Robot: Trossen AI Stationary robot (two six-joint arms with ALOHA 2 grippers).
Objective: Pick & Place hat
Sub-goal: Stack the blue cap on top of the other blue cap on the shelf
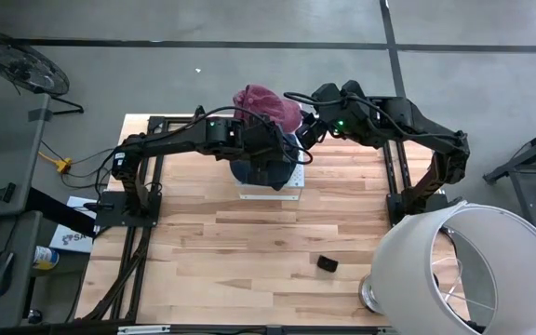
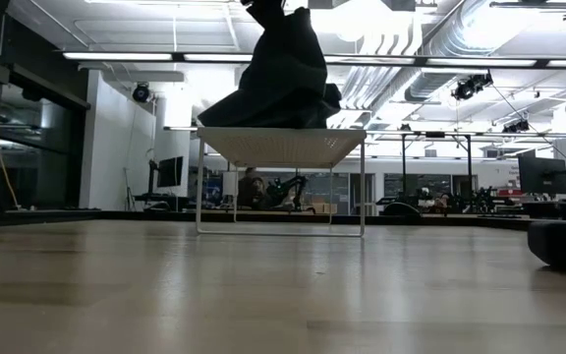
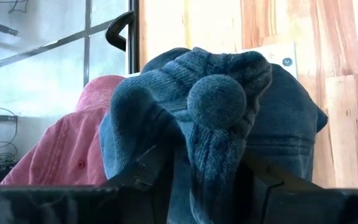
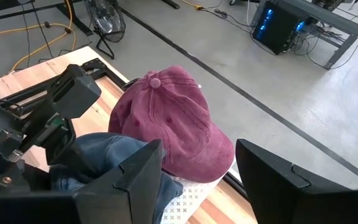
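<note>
Filling my left wrist view, the blue knit hat (image 3: 229, 118) sits pinched in the left gripper (image 3: 204, 180) above the white rack (image 1: 270, 193) at twelve o'clock; its loose folds could snag the maroon cap (image 4: 173, 124) beside the open right gripper (image 4: 197, 168).

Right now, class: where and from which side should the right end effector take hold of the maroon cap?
Grip the maroon cap by its brim, nearest the open right end effector, coming from above; the flat brim fits between fingers, while the blue knit hat crowds the crown's other side.
</note>
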